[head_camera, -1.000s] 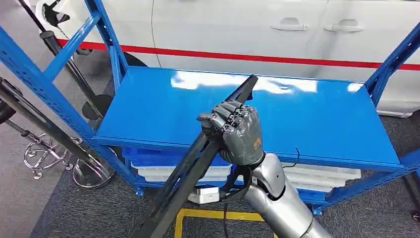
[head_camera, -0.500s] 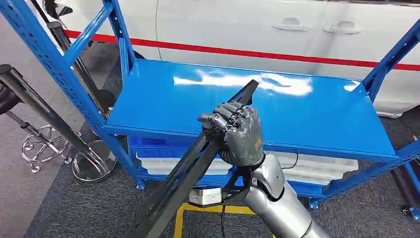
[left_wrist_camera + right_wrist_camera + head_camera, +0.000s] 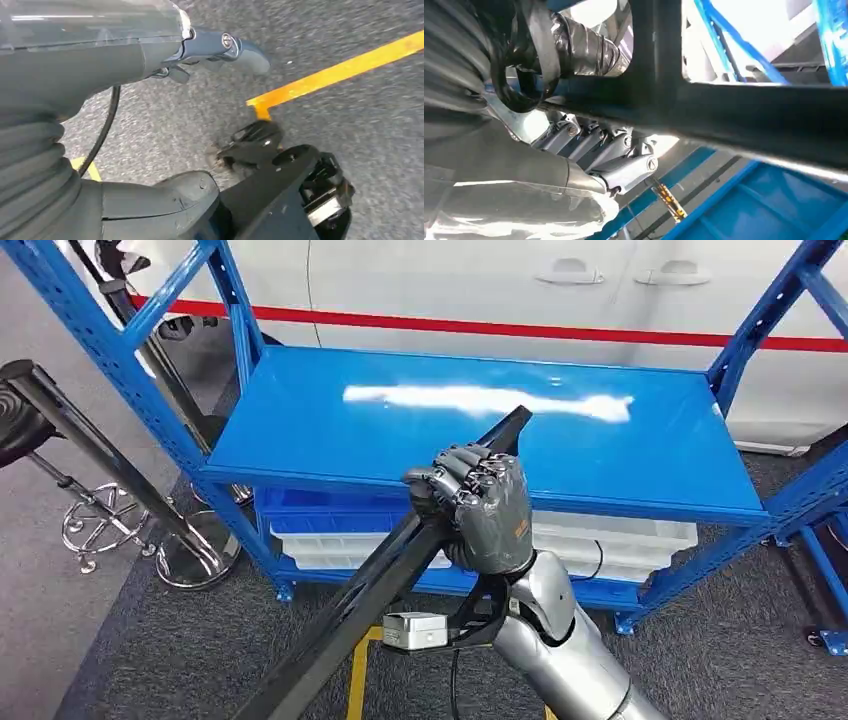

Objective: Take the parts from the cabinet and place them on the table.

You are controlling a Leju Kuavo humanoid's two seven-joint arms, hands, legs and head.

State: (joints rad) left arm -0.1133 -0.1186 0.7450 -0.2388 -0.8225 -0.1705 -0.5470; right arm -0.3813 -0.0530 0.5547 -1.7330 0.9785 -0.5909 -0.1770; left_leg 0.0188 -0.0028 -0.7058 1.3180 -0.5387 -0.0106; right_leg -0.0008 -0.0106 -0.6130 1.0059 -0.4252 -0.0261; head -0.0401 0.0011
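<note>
Your robot's right arm point(image 3: 560, 640) is a smooth, rounded silver shell with a glossy sheen. At its end sits the right hand point(image 3: 480, 508), dark grey metal with segmented fingers point(image 3: 462, 472) and a small orange mark on its back. A black cable point(image 3: 452, 680) loops beneath the wrist beside a small grey box point(image 3: 415, 630). Up close, the left hand point(image 3: 150, 60) shows a ribbed grey cover point(image 3: 30, 170), a thick grey thumb point(image 3: 165, 200) and a round screw point(image 3: 227, 40) at a fingertip.

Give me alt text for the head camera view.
The robot's right hand grips a long black part slanting over the front edge of a blue shelf. A white car stands behind the shelf.
</note>
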